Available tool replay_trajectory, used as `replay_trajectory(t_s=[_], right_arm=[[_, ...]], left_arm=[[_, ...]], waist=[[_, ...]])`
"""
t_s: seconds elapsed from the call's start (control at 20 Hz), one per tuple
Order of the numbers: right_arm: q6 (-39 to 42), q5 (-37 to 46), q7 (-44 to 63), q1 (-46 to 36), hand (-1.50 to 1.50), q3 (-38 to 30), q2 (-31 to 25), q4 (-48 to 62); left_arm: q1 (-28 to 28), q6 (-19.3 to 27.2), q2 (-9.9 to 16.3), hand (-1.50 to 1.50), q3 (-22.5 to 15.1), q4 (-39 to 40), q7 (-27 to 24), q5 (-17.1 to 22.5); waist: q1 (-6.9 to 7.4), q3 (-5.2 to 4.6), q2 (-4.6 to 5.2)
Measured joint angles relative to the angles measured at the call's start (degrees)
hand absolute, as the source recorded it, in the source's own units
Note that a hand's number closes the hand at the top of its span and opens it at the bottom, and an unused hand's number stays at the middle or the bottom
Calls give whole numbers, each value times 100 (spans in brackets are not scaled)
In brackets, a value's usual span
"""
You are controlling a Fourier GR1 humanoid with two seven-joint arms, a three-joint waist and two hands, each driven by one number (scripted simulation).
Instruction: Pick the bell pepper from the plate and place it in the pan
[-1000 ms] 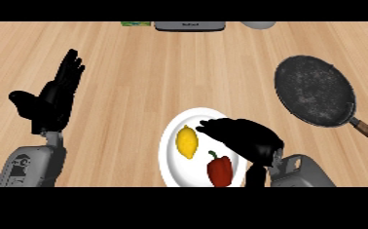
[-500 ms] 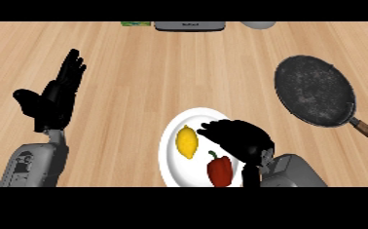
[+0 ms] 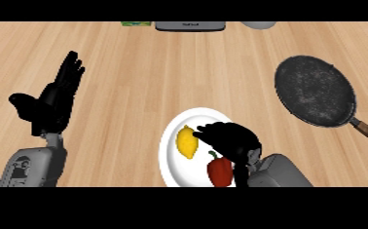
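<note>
On my far left, the left robot hand (image 3: 52,104) rests open above the counter (image 3: 165,72), fingers straight and up. Moving right, the white plate (image 3: 171,140) holds a lemon (image 3: 188,142) and the red bell pepper (image 3: 220,170), which lies near the plate's lower edge. My right robot hand (image 3: 229,139) hovers over the plate with fingers curled, grasping nothing, its fingertips just beside the lemon. I judge I should draw it back toward the pepper, clear of the lemon. The pan (image 3: 315,90) waits far right.
</note>
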Motion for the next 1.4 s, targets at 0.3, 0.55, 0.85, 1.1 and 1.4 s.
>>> replay_trajectory(t_s=[0.3,0.55,0.85,1.1,1.4], right_arm=[[-107,370,-219,42,-150,41,156,430],[-115,495,-522,24,150,64,253,649],[-375,707,-1199,-64,150,177,184,799],[-815,827,-539,-47,150,-186,571,1145],[-1899,678,1741,-214,150,-1303,913,1435]], left_arm=[[-3,-14,-45,0,54,-10,-4,-66],[-15,-48,-59,0,86,-79,80,-65],[-28,-49,-133,0,76,10,6,-123],[-214,-73,-95,0,146,112,24,-99],[-164,-94,-88,0,135,113,-6,-108]], waist=[[-6,-2,-8],[-4,-5,-26],[-6,-3,-39],[6,-10,-37],[32,-2,17]])
